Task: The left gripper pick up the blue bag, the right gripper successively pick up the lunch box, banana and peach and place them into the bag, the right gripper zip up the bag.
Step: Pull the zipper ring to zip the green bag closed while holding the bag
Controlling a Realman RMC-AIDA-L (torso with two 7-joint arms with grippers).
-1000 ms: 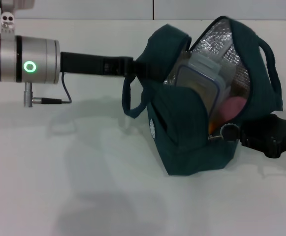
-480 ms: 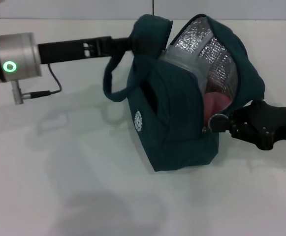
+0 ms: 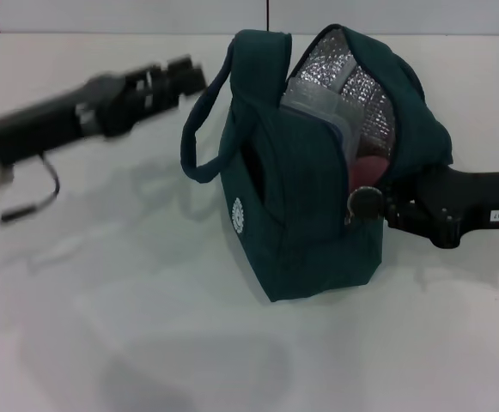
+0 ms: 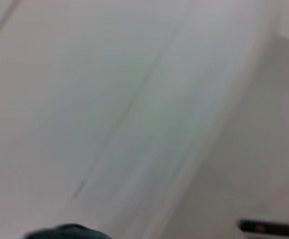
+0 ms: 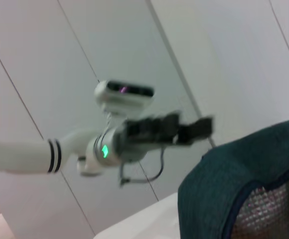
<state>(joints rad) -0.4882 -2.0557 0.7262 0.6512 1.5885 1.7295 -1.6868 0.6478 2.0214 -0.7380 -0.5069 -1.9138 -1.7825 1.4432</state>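
the blue bag [image 3: 305,215] is standing upright on the white table [image 3: 146,343], a little right of the middle, with its mouth gaping open and the silver lining showing at the far side. inside it, the clear lunch box [image 3: 318,107] is leaning against the near wall of the bag, and something pink, the peach [image 3: 369,172], is showing just below it at the right of the opening. the banana is not showing. one carry handle [image 3: 199,129] is looping out to the left of the bag.

the right gripper [image 3: 378,206] is sitting at the bag's right side, level with the round zip pull [image 3: 365,202], its black body reaching in from the right edge; whether its fingers are pinching the pull cannot be told.

the left gripper [image 3: 185,77] is hanging in the air to the left of the bag, just apart from the handle and holding nothing; how wide its fingers stand cannot be told.
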